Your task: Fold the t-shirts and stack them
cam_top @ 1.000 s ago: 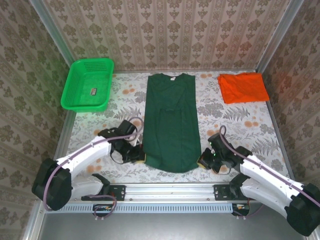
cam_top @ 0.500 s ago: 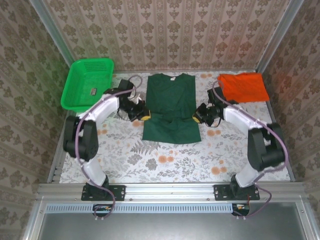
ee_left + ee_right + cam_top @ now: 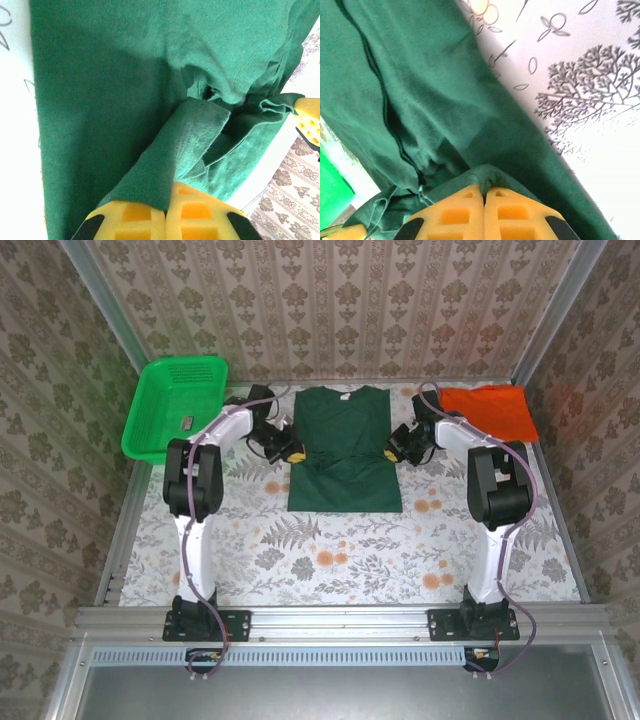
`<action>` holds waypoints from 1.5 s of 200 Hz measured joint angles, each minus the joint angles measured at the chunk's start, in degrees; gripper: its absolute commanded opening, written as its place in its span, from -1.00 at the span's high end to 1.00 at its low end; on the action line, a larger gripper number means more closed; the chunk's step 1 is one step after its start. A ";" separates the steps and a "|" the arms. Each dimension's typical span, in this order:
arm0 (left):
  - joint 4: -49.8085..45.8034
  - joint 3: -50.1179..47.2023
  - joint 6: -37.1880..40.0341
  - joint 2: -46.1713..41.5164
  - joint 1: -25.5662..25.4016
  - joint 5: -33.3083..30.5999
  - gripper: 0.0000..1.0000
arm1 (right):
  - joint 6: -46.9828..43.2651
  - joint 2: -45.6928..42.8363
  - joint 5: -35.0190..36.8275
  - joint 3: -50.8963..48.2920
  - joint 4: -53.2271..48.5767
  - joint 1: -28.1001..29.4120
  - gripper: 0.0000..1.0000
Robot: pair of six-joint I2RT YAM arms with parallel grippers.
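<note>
- Floral-printed table (image 3: 350, 560), enclosed on three sides by patterned wallpaper (image 3: 330, 310); you look down from above and behind the arm bases.
- Far left: bright green basket (image 3: 175, 405) at the table's far-left corner. A small dark object (image 3: 187, 422) lies in it, too small for you to identify.
- Left gripper (image 3: 290, 453): at the left edge of the dark green t-shirt (image 3: 345, 465), about midway along its length. From above you can make out its yellow pads. In the left wrist view the yellow pads (image 3: 150, 222) are pressed together on a bunched ridge of green cloth, and the frame edge cuts off their lower part.
- Dark green t-shirt: flat at the far centre of the table, collar toward the far wall, lying between the two grippers and gripped by both. Where the cloth lies doubled, the under layers are hidden from you.
- Right gripper (image 3: 397, 448): at the shirt's right edge, opposite the left one. In the right wrist view its pads (image 3: 505, 215) are closed on a fold of that edge, and the pinched cloth disappears between them.
- Far right: orange t-shirt (image 3: 488, 412), a rough rectangle at the far-right corner, apart from the green shirt. Its left edge meets the right arm in the top view; you cannot tell whether they touch.
</note>
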 measured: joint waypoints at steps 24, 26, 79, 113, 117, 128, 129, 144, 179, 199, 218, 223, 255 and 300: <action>-0.52 3.15 -0.02 1.86 0.28 0.17 1.00 | 0.68 1.36 -0.48 1.03 -0.37 -0.63 0.96; -0.46 3.34 -0.02 1.97 0.33 0.20 1.00 | 0.68 1.42 -0.50 1.05 -0.35 -0.66 0.95; -0.37 4.87 -1.77 2.23 2.21 -2.84 0.16 | 2.36 2.49 -1.29 2.51 -0.31 -2.43 0.19; 0.44 -1.79 -3.08 -2.49 4.35 -9.07 0.02 | 2.60 -2.27 -1.27 -2.14 1.18 -4.57 0.18; 0.63 -3.04 -3.21 -3.78 4.48 -9.68 0.04 | 2.60 -3.41 -1.29 -3.19 1.42 -4.72 0.21; 1.01 -5.81 -3.30 -7.26 4.44 -10.97 0.18 | 2.56 -6.99 -1.36 -6.43 2.25 -5.14 0.29; 1.05 -6.01 -3.39 -7.56 4.39 -11.04 0.19 | 2.43 -7.54 -1.42 -6.91 2.38 -5.16 0.30; 2.08 -9.05 -3.65 -12.72 2.89 -11.28 0.33 | 1.99 -12.87 -2.25 -11.30 3.78 -4.46 0.43; 6.14 -12.55 -3.21 -18.32 -6.10 -8.46 0.49 | 0.83 -19.43 -5.44 -19.50 7.87 2.58 0.66; 8.87 -14.75 -2.99 -16.41 -11.45 -7.32 0.51 | 1.22 -18.93 -6.19 -24.44 11.34 6.03 0.73; 10.43 -17.14 -2.40 -13.09 -13.40 -7.65 0.54 | 1.27 -16.61 -5.81 -26.75 12.63 6.62 0.75; 10.69 -17.68 -2.12 -12.15 -13.42 -8.13 0.54 | 1.25 -15.96 -5.55 -27.12 13.05 6.62 0.75; 13.20 -24.02 -0.11 -10.01 -12.02 -10.88 0.58 | 1.11 -14.56 -4.35 -31.32 16.50 6.62 0.76; 22.16 -39.32 0.61 -19.71 -12.09 -9.66 0.56 | 2.36 -22.23 -4.48 -43.34 25.42 7.98 0.73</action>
